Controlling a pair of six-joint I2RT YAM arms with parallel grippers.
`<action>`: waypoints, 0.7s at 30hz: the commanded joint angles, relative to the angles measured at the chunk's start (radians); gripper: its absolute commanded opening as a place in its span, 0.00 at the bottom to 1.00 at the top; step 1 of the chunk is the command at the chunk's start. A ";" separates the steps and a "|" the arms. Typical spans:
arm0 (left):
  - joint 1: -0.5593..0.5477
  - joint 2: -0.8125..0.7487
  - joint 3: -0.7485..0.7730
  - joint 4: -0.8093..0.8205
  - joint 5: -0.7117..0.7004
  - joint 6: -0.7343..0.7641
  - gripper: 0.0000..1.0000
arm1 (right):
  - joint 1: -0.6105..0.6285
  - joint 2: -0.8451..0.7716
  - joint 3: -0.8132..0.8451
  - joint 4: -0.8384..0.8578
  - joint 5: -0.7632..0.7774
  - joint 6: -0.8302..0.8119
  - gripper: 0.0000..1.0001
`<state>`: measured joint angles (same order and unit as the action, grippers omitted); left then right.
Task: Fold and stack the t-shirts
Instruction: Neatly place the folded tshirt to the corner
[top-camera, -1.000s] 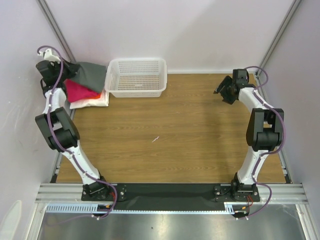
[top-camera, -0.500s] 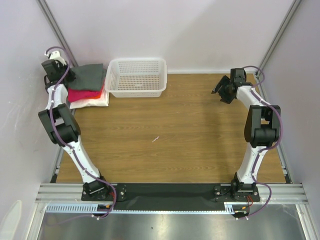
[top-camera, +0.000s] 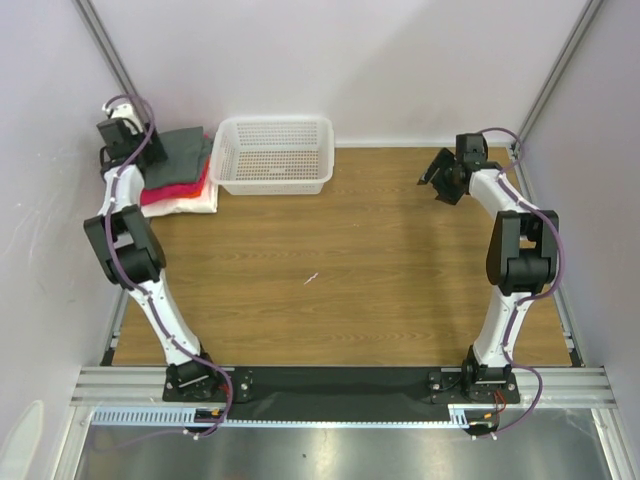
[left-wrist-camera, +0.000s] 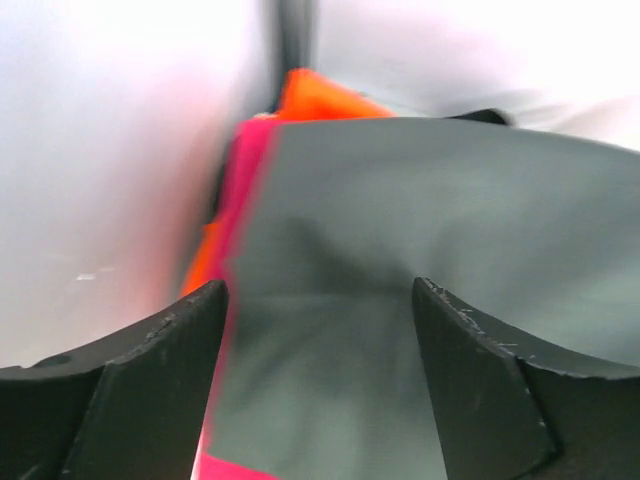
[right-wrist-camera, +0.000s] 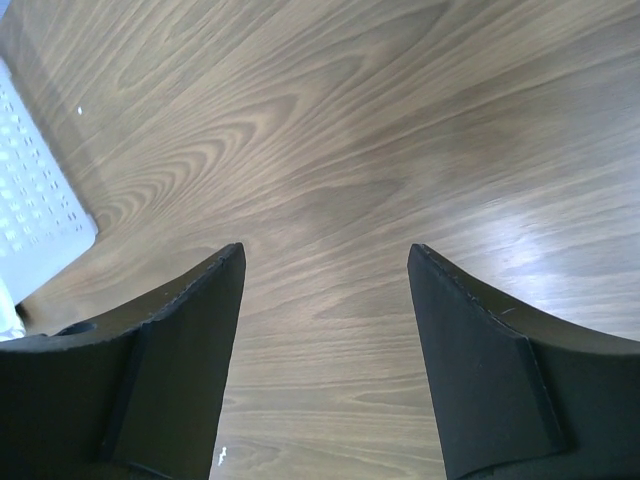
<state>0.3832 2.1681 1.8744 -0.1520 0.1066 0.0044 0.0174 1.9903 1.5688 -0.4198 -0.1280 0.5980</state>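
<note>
Stack: the t-shirts (top-camera: 180, 175) lie piled in the far left corner of the table (top-camera: 350, 250), just beside the white mesh basket (top-camera: 270, 185).
Top layer: the dark grey shirt (left-wrist-camera: 400, 220) lies flat on the pile with a soft crease near its middle.
Lower layers: the magenta-pink shirt (left-wrist-camera: 245, 190) and the orange shirt (left-wrist-camera: 320, 95) show only as edges past the grey one; the white shirt (top-camera: 190, 203) shows at the pile's near edge in the overhead view.
Left gripper (left-wrist-camera: 318, 300): spread wide just above the grey shirt, nothing pinched between its fingers.
Right gripper (right-wrist-camera: 325, 255): spread wide over bare wood at the far right of the table, holding nothing.
Hard to make out: the left wrist view is blurred. The left arm covers the pile's left edge from above, and the orange shirt shows only as a thin strip at the near right edge.
Cut off: only one corner of the basket shows at the left of the right wrist view.
</note>
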 joint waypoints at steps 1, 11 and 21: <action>-0.108 -0.152 -0.046 0.104 -0.057 0.002 0.82 | 0.016 0.019 0.042 0.007 -0.013 -0.012 0.72; -0.221 -0.085 -0.020 0.160 -0.275 -0.116 0.90 | 0.016 0.001 0.027 0.001 -0.002 -0.024 0.73; -0.225 -0.042 -0.070 0.104 -0.305 -0.127 0.89 | 0.016 0.018 0.026 0.009 -0.004 -0.010 0.73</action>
<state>0.1604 2.1159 1.8225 -0.0711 -0.2073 -0.1310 0.0353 1.9930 1.5696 -0.4217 -0.1387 0.5919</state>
